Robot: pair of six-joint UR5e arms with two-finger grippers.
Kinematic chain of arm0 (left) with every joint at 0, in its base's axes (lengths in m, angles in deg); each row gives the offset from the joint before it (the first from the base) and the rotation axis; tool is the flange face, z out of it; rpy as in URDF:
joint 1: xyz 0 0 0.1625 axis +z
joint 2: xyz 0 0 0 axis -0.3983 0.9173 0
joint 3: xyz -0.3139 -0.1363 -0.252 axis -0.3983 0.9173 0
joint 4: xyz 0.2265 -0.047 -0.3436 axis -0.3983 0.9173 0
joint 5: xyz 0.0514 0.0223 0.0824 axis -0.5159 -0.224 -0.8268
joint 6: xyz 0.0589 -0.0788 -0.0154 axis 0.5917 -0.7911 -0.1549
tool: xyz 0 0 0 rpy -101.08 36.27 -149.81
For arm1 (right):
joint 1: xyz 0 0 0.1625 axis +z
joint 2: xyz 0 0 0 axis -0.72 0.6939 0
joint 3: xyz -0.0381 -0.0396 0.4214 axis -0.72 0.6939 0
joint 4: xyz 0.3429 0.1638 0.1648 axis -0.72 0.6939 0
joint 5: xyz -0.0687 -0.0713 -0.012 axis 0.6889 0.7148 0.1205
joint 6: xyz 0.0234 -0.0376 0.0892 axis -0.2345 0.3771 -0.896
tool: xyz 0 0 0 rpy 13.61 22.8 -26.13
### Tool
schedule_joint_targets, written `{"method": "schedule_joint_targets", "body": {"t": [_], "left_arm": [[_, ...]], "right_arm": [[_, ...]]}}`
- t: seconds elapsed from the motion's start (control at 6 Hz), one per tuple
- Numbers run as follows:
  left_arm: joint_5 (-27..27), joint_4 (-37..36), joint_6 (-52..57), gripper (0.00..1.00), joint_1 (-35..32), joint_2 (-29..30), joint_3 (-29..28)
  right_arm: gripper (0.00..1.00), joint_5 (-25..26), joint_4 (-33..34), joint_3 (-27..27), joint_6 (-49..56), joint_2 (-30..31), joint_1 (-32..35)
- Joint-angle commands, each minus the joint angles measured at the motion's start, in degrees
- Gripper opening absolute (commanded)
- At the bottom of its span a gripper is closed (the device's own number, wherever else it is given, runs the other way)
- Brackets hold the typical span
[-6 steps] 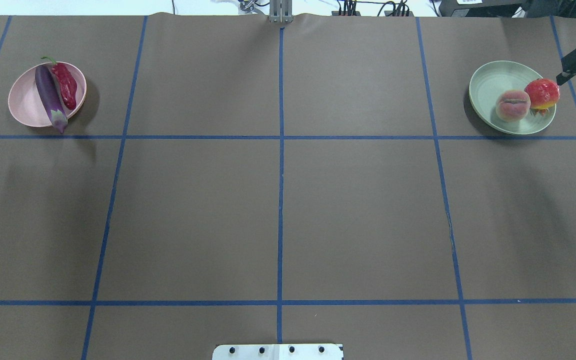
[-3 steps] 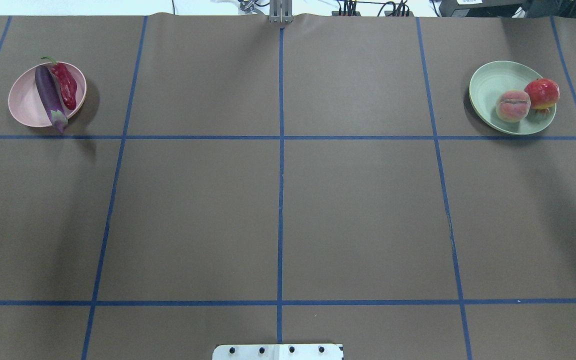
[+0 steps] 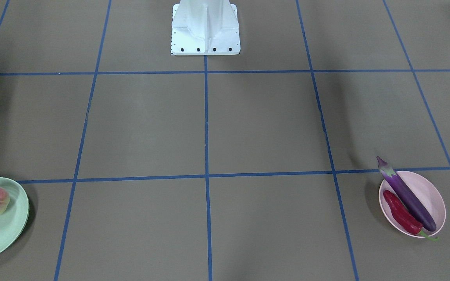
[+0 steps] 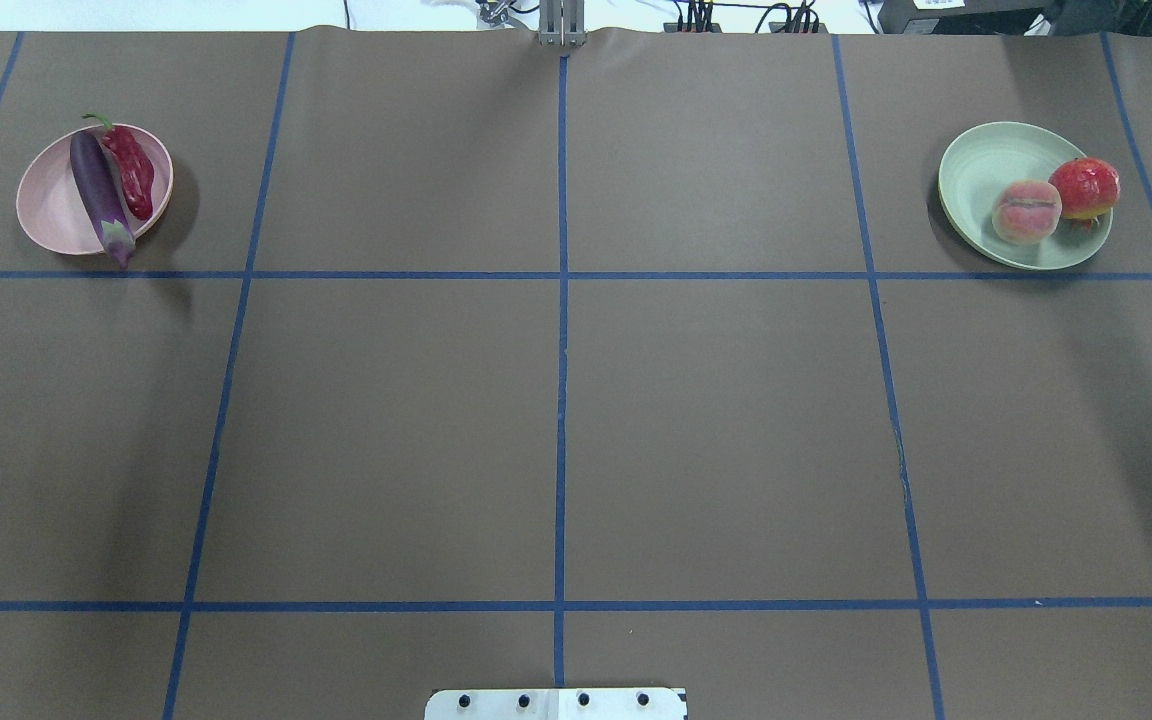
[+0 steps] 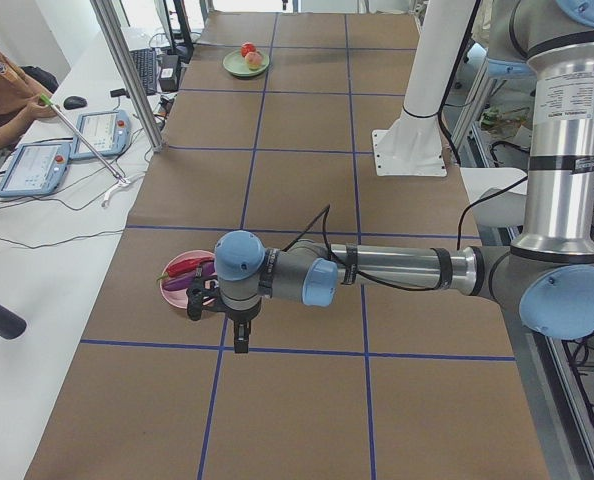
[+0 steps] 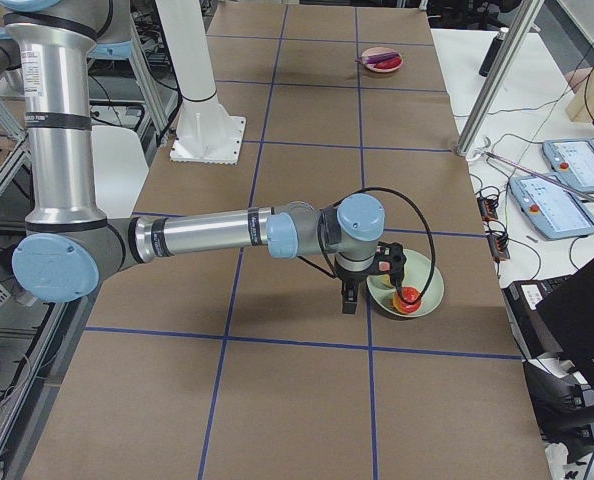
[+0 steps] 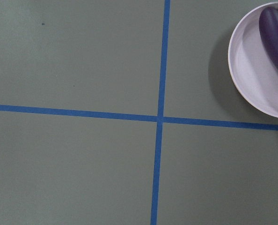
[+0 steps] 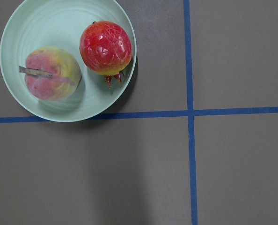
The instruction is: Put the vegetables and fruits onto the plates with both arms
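Observation:
The purple eggplant point(image 4: 101, 195) and the red chili pepper point(image 4: 131, 170) lie side by side on the pink plate point(image 4: 46, 210) at the far left. The peach point(image 4: 1026, 211) and the bumpy red-orange fruit point(image 4: 1084, 187) sit on the mint green plate point(image 4: 981, 165) at the far right. The left gripper point(image 5: 240, 338) shows only in the exterior left view, hanging just beside the pink plate; it is open. The right gripper point(image 6: 349, 298) shows only in the exterior right view, just beside the mint plate; it is open too.
The white base block point(image 4: 556, 703) stands at the near middle edge of the brown mat with blue tape lines point(image 4: 561, 275). Side tables hold tablets point(image 5: 37, 165) and metal posts point(image 6: 492, 75). An operator sits at the left-end table.
One second ago the right gripper's black fingers showed at the overhead view's right edge next to the mint plate; they have left that view. The fruits and vegetables have not moved.

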Motion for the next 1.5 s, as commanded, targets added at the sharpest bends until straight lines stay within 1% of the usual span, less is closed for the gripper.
{"method": "schedule_joint_targets", "body": {"t": [0.0, 0.33, 0.67, 1.33], "left_arm": [[-5.6, -5.8, 0.1, 1.0, 0.5, 0.1, 2.7], [-5.2, -5.3, 0.3, 1.0, 0.6, 0.2, 2.9], [-1.3, -5.6, 0.2, 1.0, 0.6, -0.2, 2.9], [-1.1, -5.4, 0.0, 1.0, 0.6, -0.5, 2.8]], "right_arm": [[1.0, 0.4, -0.1, -0.1, 0.6, 0.2, 0.0], [1.0, 0.5, -0.1, -0.1, 0.6, 0.5, 0.0], [1.0, 0.8, -0.2, 0.0, 0.5, 0.2, 0.0], [1.0, 0.8, -0.2, 0.3, 0.6, 0.2, -0.1]]}}
